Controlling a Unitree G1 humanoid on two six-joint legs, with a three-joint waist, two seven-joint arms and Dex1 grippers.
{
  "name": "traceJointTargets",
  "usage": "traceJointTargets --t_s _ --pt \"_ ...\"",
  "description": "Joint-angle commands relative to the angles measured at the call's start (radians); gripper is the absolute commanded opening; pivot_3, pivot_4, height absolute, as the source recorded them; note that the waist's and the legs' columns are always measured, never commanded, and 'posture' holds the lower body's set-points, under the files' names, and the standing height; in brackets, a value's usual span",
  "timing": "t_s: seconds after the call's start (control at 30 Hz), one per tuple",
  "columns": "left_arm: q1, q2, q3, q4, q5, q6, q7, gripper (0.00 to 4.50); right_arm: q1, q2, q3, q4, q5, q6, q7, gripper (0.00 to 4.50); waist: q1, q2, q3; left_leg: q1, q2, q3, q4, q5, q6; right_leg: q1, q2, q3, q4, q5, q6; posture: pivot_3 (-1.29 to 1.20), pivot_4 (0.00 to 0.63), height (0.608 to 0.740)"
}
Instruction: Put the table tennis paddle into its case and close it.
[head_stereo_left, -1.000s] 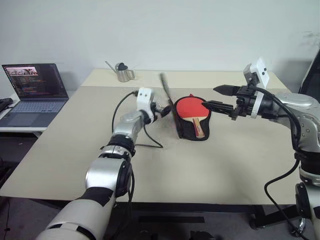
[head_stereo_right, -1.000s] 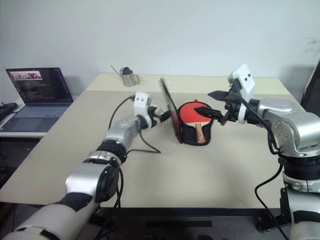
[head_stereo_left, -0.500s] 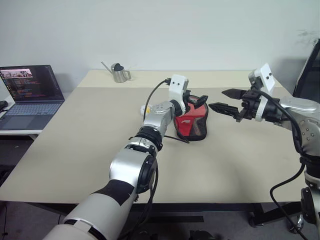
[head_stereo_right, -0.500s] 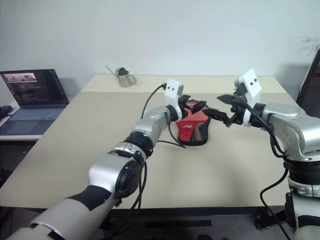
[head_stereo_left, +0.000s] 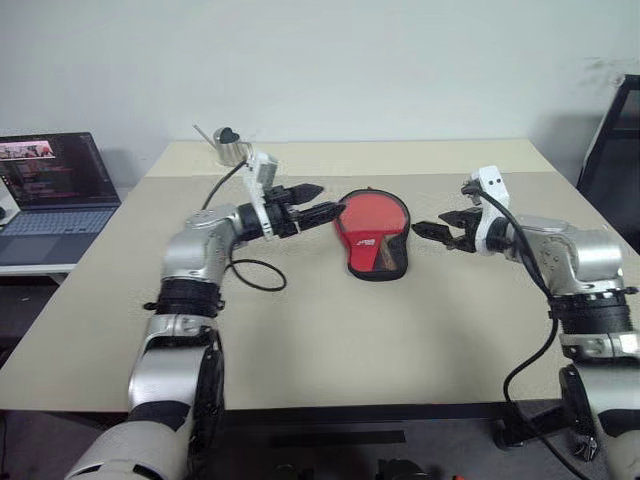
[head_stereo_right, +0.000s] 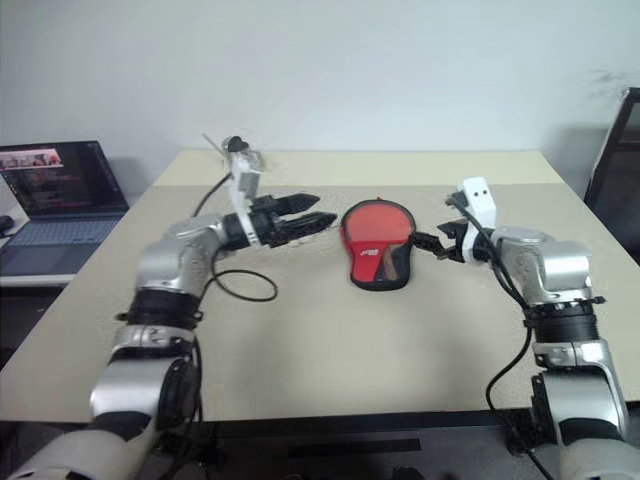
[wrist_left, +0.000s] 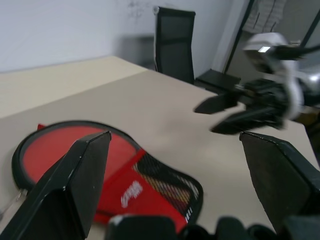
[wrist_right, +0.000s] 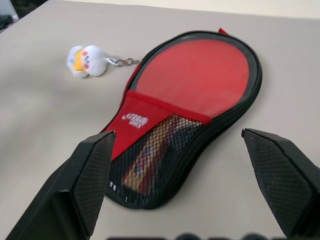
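Observation:
The case (head_stereo_left: 372, 236) lies flat in the middle of the table (head_stereo_left: 300, 340), red side with white logo and black mesh facing up. Its flap is folded down. The table tennis paddle is inside, and its wooden handle (wrist_right: 142, 167) shows through the mesh. A small white plush charm (wrist_right: 87, 61) hangs from the zip. My left gripper (head_stereo_left: 326, 200) hovers open just left of the case's round end, pointing at it, holding nothing. At the case's right side my right gripper (head_stereo_left: 428, 226) stands open and empty, close to the edge but apart from it.
A metal watering can (head_stereo_left: 230, 146) stands at the table's far left edge. An open laptop (head_stereo_left: 50, 185) sits on a side desk to the left. My left arm's black cable (head_stereo_left: 250, 275) loops on the table. A black chair (wrist_left: 175, 42) stands beyond the right side.
The left gripper swung the raised flap down over the paddle, let go and drew back left. The right gripper dropped lower beside the case. The camera view has shifted.

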Motion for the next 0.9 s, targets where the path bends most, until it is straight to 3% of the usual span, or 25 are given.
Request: traceJointTargets --t_s 0.03,0.27,0.5,0.9 --pt "0.036 0.068 0.034 -0.143 -0.062 0.065 -0.006 4.50 -0.067 0.047 -0.009 0.156 -0.051 -0.105 -0.016 4.44 0.000 0.000 0.000 0.000 0.000 0.000 0.000 0.000 0.000 0.000 0.000 0.000 0.000 0.000 0.000 0.00 0.150 0.740" --pt "0.160 0.179 0.071 -0.302 -0.113 0.112 0.013 4.50 -0.159 0.154 0.020 0.497 -0.182 -0.349 -0.043 4.44 0.001 0.000 0.000 0.000 0.000 0.000 0.000 0.000 0.000 0.000 0.000 -0.001 0.000 0.000 0.000 0.00 0.150 0.740" --pt "0.198 0.253 0.100 -0.328 -0.141 0.125 0.049 4.50 -0.234 0.226 -0.011 0.751 -0.251 -0.548 -0.122 4.44 -0.002 0.000 0.000 0.000 0.000 0.000 0.000 0.000 0.000 0.000 0.000 0.000 0.001 0.000 0.000 0.00 0.150 0.740" --pt "0.215 0.277 0.108 -0.364 -0.171 0.144 0.094 4.50 -0.283 0.286 -0.088 0.911 -0.273 -0.595 -0.184 4.44 -0.003 0.000 0.000 0.001 0.000 0.000 0.000 0.001 -0.001 0.000 0.000 0.000 0.001 0.000 0.000 0.00 0.150 0.740"
